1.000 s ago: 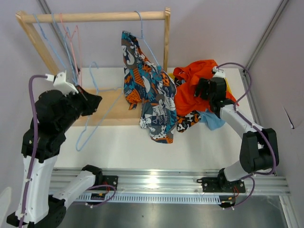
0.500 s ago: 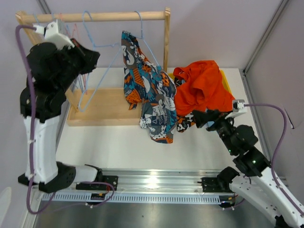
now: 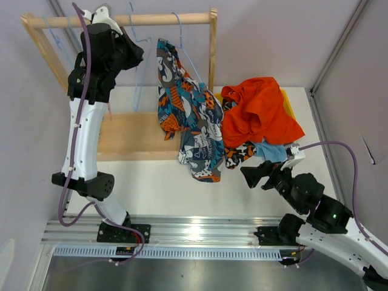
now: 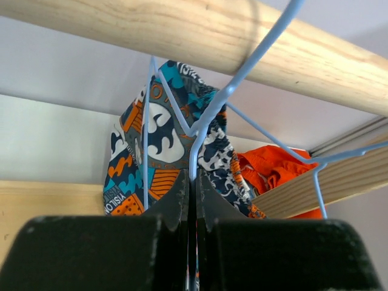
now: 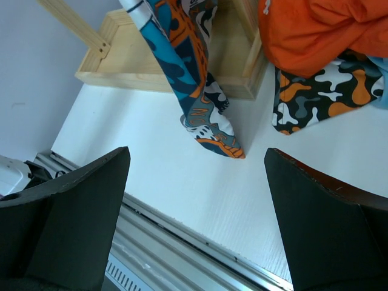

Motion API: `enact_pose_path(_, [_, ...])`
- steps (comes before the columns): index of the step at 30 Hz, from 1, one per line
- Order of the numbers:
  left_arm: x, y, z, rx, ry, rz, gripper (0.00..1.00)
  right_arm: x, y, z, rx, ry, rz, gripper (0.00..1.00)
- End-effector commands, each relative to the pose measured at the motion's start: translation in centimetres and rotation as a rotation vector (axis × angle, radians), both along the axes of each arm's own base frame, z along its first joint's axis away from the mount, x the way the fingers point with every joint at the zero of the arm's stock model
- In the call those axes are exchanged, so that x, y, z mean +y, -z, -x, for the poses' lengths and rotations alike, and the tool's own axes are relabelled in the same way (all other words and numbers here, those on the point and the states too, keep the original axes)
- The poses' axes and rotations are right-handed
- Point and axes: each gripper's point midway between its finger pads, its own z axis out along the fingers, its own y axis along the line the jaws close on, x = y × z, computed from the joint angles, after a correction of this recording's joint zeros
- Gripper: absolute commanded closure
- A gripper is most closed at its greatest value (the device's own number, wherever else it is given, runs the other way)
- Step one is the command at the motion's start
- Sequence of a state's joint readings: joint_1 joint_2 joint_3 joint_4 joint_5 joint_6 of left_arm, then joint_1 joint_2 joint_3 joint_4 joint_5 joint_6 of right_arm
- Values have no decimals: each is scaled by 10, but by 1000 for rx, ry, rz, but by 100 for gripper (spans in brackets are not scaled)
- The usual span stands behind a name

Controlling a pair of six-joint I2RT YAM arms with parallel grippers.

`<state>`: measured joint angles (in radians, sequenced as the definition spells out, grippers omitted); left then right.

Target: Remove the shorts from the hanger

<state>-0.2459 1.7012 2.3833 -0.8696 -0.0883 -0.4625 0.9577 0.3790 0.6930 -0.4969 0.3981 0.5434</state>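
Observation:
The blue-orange-white patterned shorts (image 3: pixel 185 115) hang from a blue wire hanger (image 3: pixel 189 59) on the wooden rod (image 3: pixel 170 20); their lower end rests on the table. My left gripper (image 3: pixel 132 53) is raised beside the rod, shut on an empty blue wire hanger (image 3: pixel 136 85). In the left wrist view the left gripper (image 4: pixel 193 182) clamps the empty hanger's wire (image 4: pixel 213 108) under the rod (image 4: pixel 182 30), with the patterned shorts (image 4: pixel 160 142) behind. Red-orange (image 3: pixel 260 115), camouflage (image 3: pixel 238 155) and light blue (image 3: pixel 271 151) shorts lie piled at right. My right gripper (image 3: pixel 251 176) is open and empty. The dark navy pair is hidden.
The wooden rack has a tray base (image 3: pixel 130 136) and an upright post (image 3: pixel 213 48). Thin blue and pink hangers (image 3: pixel 59 41) hang at the rod's left end. The right wrist view shows the patterned shorts' tip (image 5: pixel 212 124), camouflage shorts (image 5: pixel 321 91) and the metal rail (image 5: pixel 182 242).
My left arm has lifted the empty blue hanger up to the rod. My right arm has drawn back from the pile of shorts toward the near edge, empty.

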Motion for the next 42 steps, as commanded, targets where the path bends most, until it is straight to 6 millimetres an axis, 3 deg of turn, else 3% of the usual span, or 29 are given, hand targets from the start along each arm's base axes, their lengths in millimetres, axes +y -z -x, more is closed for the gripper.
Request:
enact_pose_path(1, [16, -44, 10, -132, -48, 22, 100, -2, 11, 0, 27, 21, 2, 1])
enact_pose_path(6, [32, -34, 18, -95, -93, -14, 100, 3, 14, -2, 27, 12, -1, 0])
enact_pose_path(7, [33, -20, 17, -62, -101, -28, 100, 4, 14, -2, 25, 10, -1, 1])
enact_pose_path(9, [40, -28, 32, -83, -117, -31, 100, 5, 13, -4, 24, 13, 5, 0])
enact_pose_path(10, [41, -15, 29, -57, -128, -43, 97, 5, 14, -4, 25, 11, 9, 1])
enact_pose_path(11, [43, -16, 32, -63, -132, -48, 93, 5, 14, -4, 25, 12, 15, 1])
enact_pose_path(15, [48, -17, 45, -70, -142, -57, 79, 0, 11, -2, 20, 20, 17, 1])
enact_pose_path(16, [48, -16, 46, -63, -138, -59, 64, -2, 9, -2, 16, 25, 11, 1])
enact_pose_path(18, [48, -21, 50, -73, -135, -57, 47, -4, 9, 0, 19, 26, 19, 1])
enact_pose_path(19, [49, -24, 54, -80, -136, -55, 32, -6, 7, 0, 17, 27, 17, 1])
enact_pose_path(21, [51, -34, 62, -101, -137, -47, 21, -11, 6, 3, 19, 32, 17, 1])
enact_pose_path(25, [53, -61, 85, -168, -126, -19, 19, -15, 4, 7, 17, 27, -5, 1])
enact_pose_path(30, [8, -81, 97, -220, 119, 53, 24, -14, 1, 5, 11, 32, -5, 1])
enact_pose_path(42, [-81, -41, 64, -122, 309, 18, 26, -9, -5, 1, 2, 35, -3, 1])
